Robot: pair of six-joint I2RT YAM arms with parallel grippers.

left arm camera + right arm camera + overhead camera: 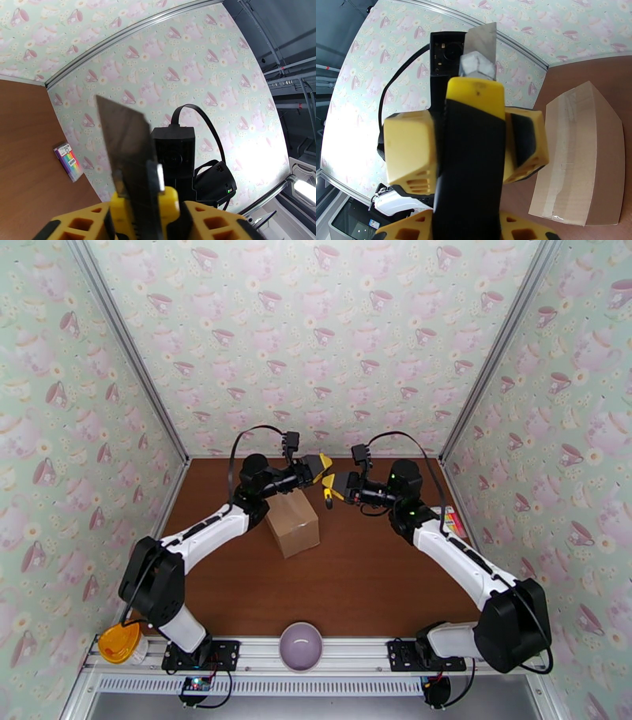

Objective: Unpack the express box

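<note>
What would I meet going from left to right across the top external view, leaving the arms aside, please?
Orange container → express box → utility knife → colourful packet. The purple bowl overlaps the express box sideways, so it is omitted.

Wallpaper [332, 327] in pale green, printed with pink teacups, teapots and small daisies, covers three walls: the back wall at 12 o'clock and the side walls at 9 and 3 o'clock. Silver metal posts [128, 350] run up the far corners at 11 and 1 o'clock. The worktop [363, 571] is smooth reddish-brown wood. Along its edge at 6 o'clock lies a pale aluminium rail [355, 650], with a ribbed grey strip [316, 687] just beyond. In the left wrist view, dark pipes [288, 65] show past the wall at 3 o'clock, and a bright light bar [306, 191] glows at 4 o'clock.
</note>
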